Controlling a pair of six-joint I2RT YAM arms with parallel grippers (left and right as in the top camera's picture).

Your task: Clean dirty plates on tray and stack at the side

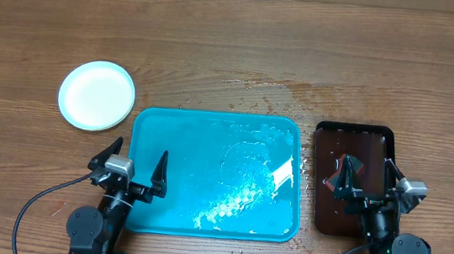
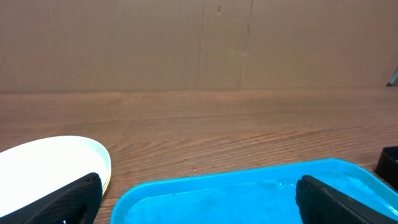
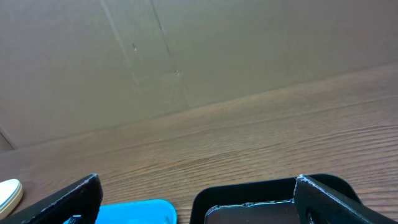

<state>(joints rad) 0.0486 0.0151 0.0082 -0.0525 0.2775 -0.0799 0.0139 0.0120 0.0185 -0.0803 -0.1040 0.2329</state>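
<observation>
The plates (image 1: 97, 95) lie stacked on the wood at the back left, off the tray; the top one is white with a pale blue rim. In the left wrist view the stack (image 2: 50, 163) shows a yellow-green edge underneath. The turquoise tray (image 1: 152, 128) lies in the middle, wet and with no plate on it. My left gripper (image 1: 138, 156) hovers open over the tray's near left corner (image 2: 186, 190), nothing between its fingers (image 2: 71, 202). My right gripper (image 1: 368, 171) stands open and holds nothing, over the dark tray.
A small dark brown-black tray (image 1: 378, 133) with reddish-brown liquid sits right of the turquoise one; its rim (image 3: 249, 190) shows between the right fingers (image 3: 336, 199). Water droplets (image 1: 269, 87) wet the table behind the trays. A cardboard wall rises at the back.
</observation>
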